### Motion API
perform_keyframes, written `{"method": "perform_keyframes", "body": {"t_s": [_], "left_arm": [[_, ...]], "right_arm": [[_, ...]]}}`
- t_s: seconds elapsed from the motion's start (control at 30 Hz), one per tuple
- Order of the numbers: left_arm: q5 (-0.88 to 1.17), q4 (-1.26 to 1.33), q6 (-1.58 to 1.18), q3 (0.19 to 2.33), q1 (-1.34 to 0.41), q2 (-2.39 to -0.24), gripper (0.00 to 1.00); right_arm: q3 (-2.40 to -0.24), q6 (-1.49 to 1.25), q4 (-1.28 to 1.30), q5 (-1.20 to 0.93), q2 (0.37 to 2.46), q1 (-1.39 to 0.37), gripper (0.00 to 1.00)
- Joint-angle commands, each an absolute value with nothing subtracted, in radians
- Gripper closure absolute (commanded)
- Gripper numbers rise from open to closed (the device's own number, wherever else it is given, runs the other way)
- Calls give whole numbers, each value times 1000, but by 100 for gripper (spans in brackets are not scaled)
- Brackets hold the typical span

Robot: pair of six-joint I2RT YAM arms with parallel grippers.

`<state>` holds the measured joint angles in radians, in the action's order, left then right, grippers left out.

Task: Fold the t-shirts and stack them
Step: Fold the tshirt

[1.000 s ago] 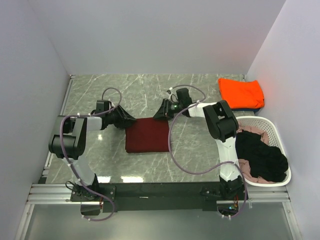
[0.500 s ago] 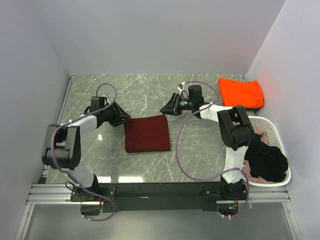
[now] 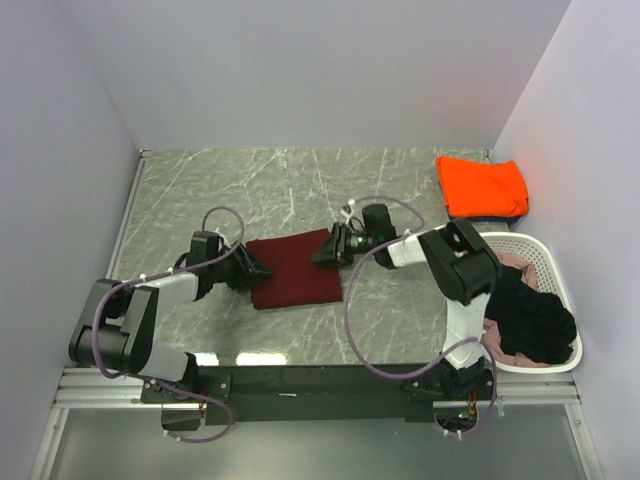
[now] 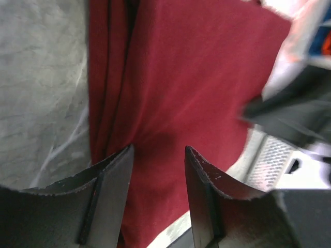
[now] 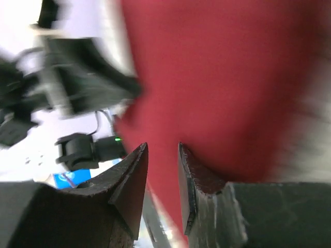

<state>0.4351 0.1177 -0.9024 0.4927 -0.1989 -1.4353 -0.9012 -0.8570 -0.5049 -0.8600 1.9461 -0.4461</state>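
Nearest, on the right, the white basket (image 3: 551,264) holds the black shirt (image 3: 525,315) heaped over the pale pink shirt (image 3: 492,330). In the middle of the tabletop (image 3: 200,190) lies the maroon shirt (image 3: 297,270), folded into a flat rectangle. The left tool (image 3: 254,270) sits low at its left edge, fingers parted with nothing pinched. The right tool (image 3: 322,252) is at the shirt's far right corner, fingers slightly apart, likewise released. In the far right corner the folded orange shirt (image 3: 482,185) rests on a dark blue shirt (image 3: 505,213)

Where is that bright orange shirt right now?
Seen from above, the orange t-shirt lies folded in the far right corner of the table, just beyond the white basket and well away from the maroon t-shirt in the middle.
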Motion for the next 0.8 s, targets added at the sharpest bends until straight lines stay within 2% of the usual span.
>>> {"method": "perform_keyframes", "body": {"t_s": [0.0, 0.1, 0.2, 0.3, 0.57, 0.67, 0.77], "left_arm": [[406, 251, -960, 387, -160, -1440, 48], [384, 236, -945, 341, -114, -1425, 48], [379, 207, -925, 337, -91, -1381, 48], [374, 140, -913, 363, -91, -1303, 47], [339, -152, -824, 498, -176, -1105, 46], [328, -167, -860, 488, -236, -1039, 50], [353, -118, -908, 413, -245, -1014, 56]], "right_arm": [[-859, -900, -651, -864, 2037, -416, 63], [-812, -960, -759, -899, 2082, -400, 63], [-802, -922, -692, -894, 2043, -391, 63], [-811, -871, -592, -879, 1959, -394, 63], [-752, -926, -584, -876, 1720, -494, 63], [-730, -948, -615, -851, 1690, -567, 63], [-703, -976, -693, -856, 1758, -600, 64]]}}
